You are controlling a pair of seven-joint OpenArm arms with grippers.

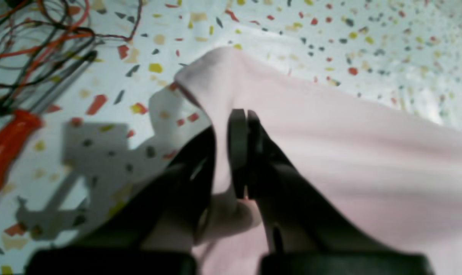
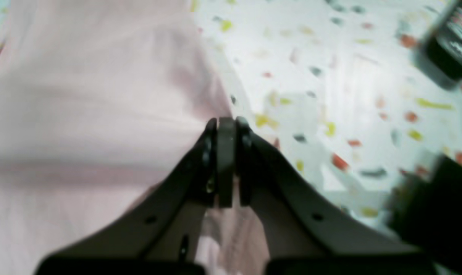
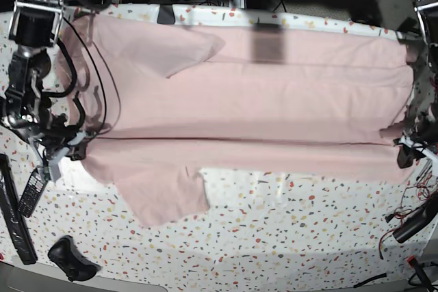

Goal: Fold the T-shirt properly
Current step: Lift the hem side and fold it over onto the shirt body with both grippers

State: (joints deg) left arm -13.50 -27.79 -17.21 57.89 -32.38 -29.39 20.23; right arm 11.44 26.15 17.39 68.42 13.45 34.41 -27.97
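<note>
The left pincer (image 1: 243, 152) is clamped on a raised fold of the T-shirt (image 1: 349, 152), its jaws pressed together with pink cloth between them. The right pincer (image 2: 226, 160) is likewise clamped on the T-shirt (image 2: 82, 114) edge. In the base view the T-shirt (image 3: 260, 100) lies spread across the speckled surface (image 3: 287, 237), stretched between both arms, one sleeve hanging toward the near side.

A speckled terrazzo table (image 3: 287, 237) bears the spread pink T-shirt (image 3: 274, 100).
</note>
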